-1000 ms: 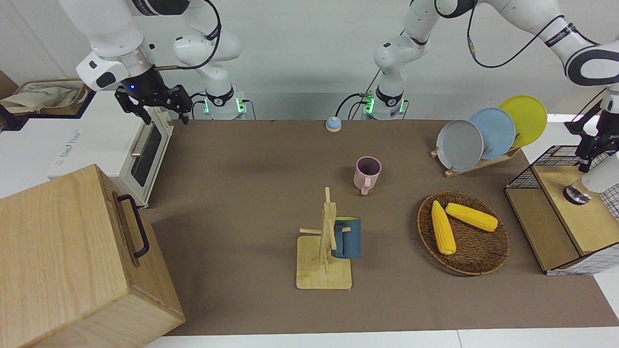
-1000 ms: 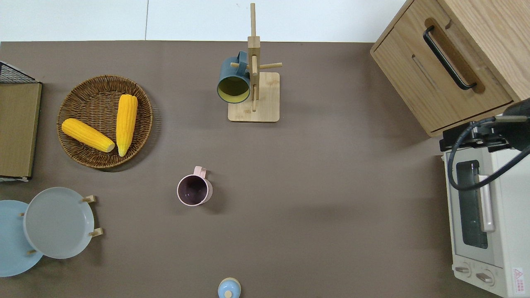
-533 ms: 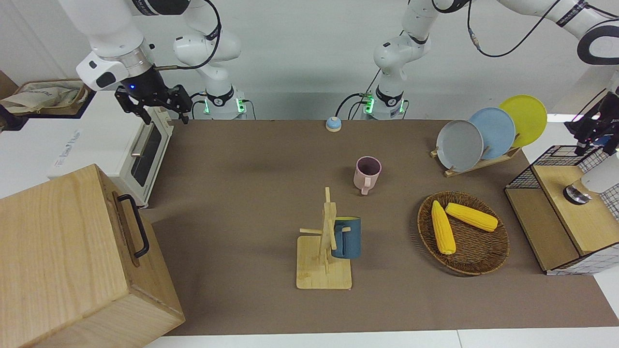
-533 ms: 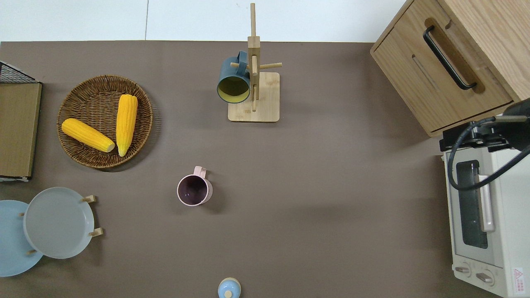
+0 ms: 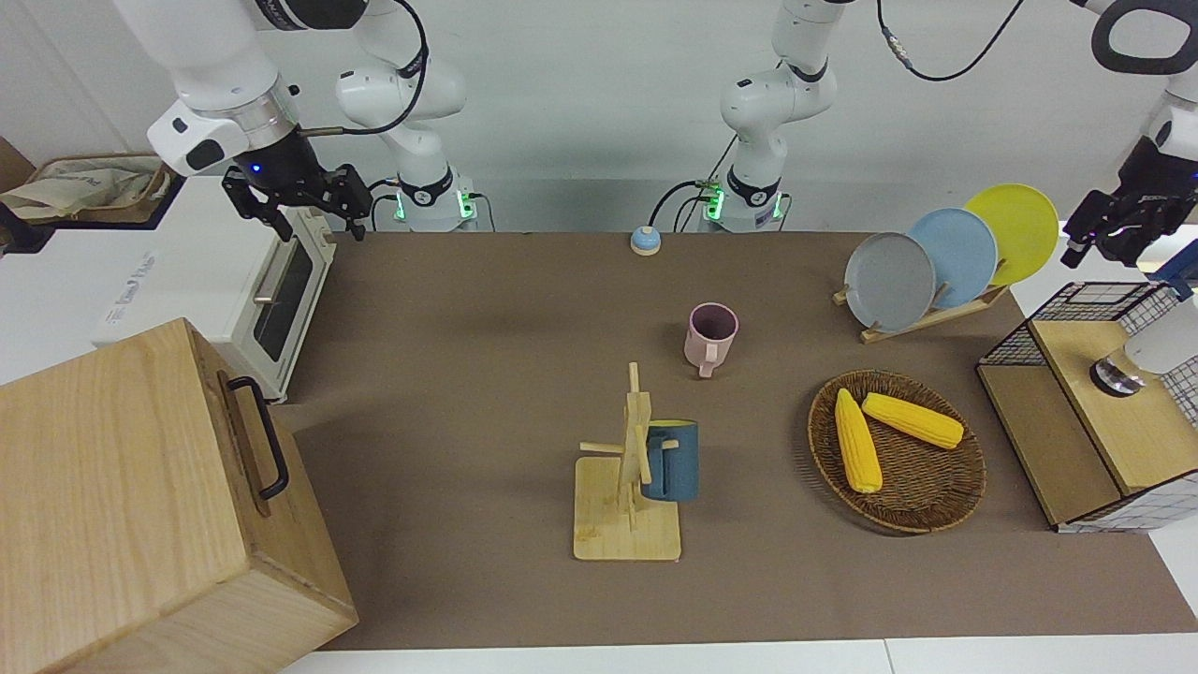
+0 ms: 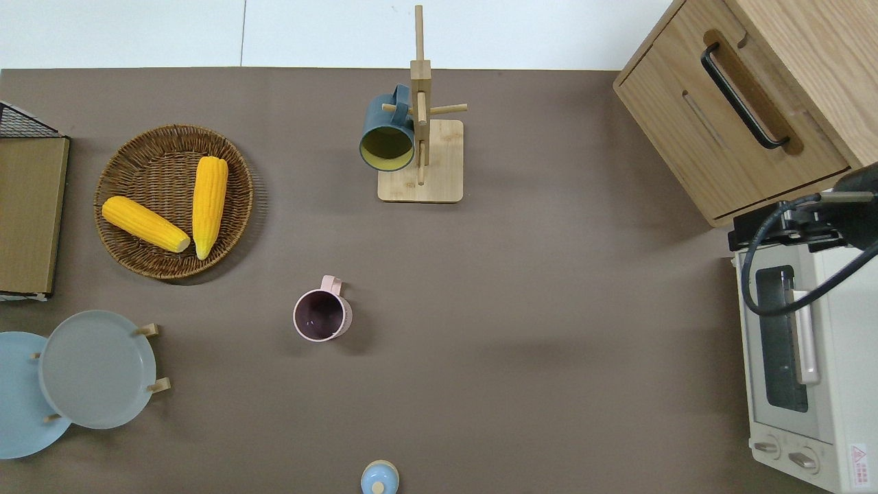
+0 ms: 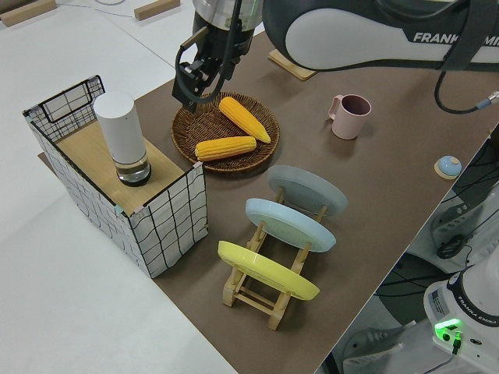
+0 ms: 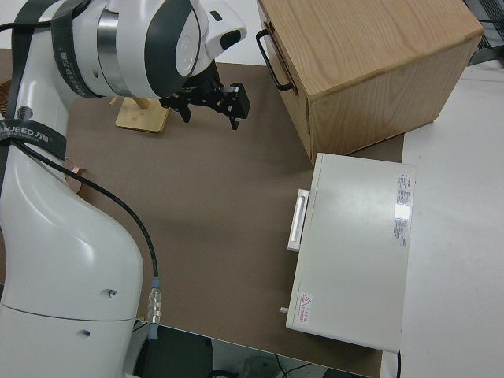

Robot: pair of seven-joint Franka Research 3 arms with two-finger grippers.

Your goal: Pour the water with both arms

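A white bottle (image 7: 121, 136) stands upright on the wooden shelf of a wire crate (image 7: 168, 214) at the left arm's end of the table. My left gripper (image 7: 196, 87) hangs open and empty in the air above and beside the bottle (image 5: 1156, 346), apart from it; in the front view this gripper (image 5: 1103, 245) is at the edge, and the overhead view does not show it. A pink mug (image 6: 321, 315) stands mid-table, handle pointing away from the robots. My right gripper (image 5: 318, 225) is open and empty, its arm parked.
A blue mug (image 6: 386, 134) hangs on a wooden mug tree (image 6: 439, 161). A wicker basket (image 6: 130, 247) holds two corn cobs. A plate rack (image 5: 936, 262), a toaster oven (image 5: 271, 290), a wooden cabinet (image 5: 140, 496) and a small blue knob (image 6: 378, 477) also stand on the table.
My left gripper has risen and drawn away from the white bottle. The bottle stays on the shelf. The right arm has not moved.
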